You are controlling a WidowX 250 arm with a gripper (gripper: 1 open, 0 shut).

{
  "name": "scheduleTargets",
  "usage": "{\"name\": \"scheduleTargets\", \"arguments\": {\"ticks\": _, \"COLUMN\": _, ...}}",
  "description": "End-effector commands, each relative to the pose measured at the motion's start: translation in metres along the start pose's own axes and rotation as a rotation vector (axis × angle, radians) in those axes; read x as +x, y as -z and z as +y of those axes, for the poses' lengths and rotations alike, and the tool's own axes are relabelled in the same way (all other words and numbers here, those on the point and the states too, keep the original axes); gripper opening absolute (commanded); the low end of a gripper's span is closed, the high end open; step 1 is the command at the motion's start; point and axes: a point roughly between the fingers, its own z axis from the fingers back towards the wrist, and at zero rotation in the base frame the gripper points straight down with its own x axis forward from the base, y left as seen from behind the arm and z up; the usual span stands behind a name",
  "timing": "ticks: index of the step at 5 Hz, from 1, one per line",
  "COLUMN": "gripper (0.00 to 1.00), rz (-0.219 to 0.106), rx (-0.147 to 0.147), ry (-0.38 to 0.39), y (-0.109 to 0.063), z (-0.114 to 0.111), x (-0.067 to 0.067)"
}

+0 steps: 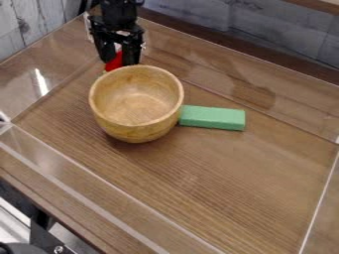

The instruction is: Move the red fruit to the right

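Note:
The red fruit [114,60] shows as a small bright-red shape pinched between the black fingers of my gripper [117,58]. The gripper is shut on it and holds it just above the table, behind the far rim of the wooden bowl [137,101]. The fingers cover most of the fruit, and its green end does not show.
A flat green rectangular block [212,118] lies against the bowl's right side. Clear plastic walls [40,149] run along the wooden table's left, front and right sides. Bare wood [225,189] stretches to the right of the bowl and toward the front.

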Motion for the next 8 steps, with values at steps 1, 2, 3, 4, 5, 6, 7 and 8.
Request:
{"name": "scheduleTargets", "arguments": {"ticks": 1, "gripper": 0.00, "rz": -0.074, "rx": 0.044, "ry": 0.048, "y": -0.035, "z": -0.020, "x": -0.004}}
{"name": "scheduleTargets", "arguments": {"ticks": 2, "gripper": 0.00, "rz": -0.072, "rx": 0.044, "ry": 0.056, "y": -0.039, "z": -0.017, "x": -0.004}}
{"name": "scheduleTargets", "arguments": {"ticks": 3, "gripper": 0.00, "rz": -0.068, "rx": 0.044, "ry": 0.064, "y": -0.042, "z": -0.015, "x": -0.003}}
{"name": "scheduleTargets", "arguments": {"ticks": 4, "gripper": 0.00, "rz": -0.067, "rx": 0.039, "ry": 0.048, "y": -0.045, "z": -0.010, "x": -0.001}}
{"name": "scheduleTargets", "arguments": {"ticks": 5, "gripper": 0.00, "rz": -0.069, "rx": 0.026, "ry": 0.026, "y": -0.051, "z": -0.013, "x": 0.002}}
{"name": "scheduleTargets", "arguments": {"ticks": 6, "gripper": 0.00, "rz": -0.065, "rx": 0.026, "ry": 0.021, "y": -0.050, "z": -0.006, "x": 0.005}}
{"name": "scheduleTargets", "arguments": {"ticks": 7, "gripper": 0.00, "rz": -0.053, "rx": 0.031, "ry": 0.061, "y": -0.048, "z": -0.011, "x": 0.008}}
{"name": "scheduleTargets", "arguments": {"ticks": 8, "gripper": 0.00, "rz": -0.044, "rx": 0.034, "ry": 0.102, "y": -0.049, "z": -0.016, "x": 0.010}}
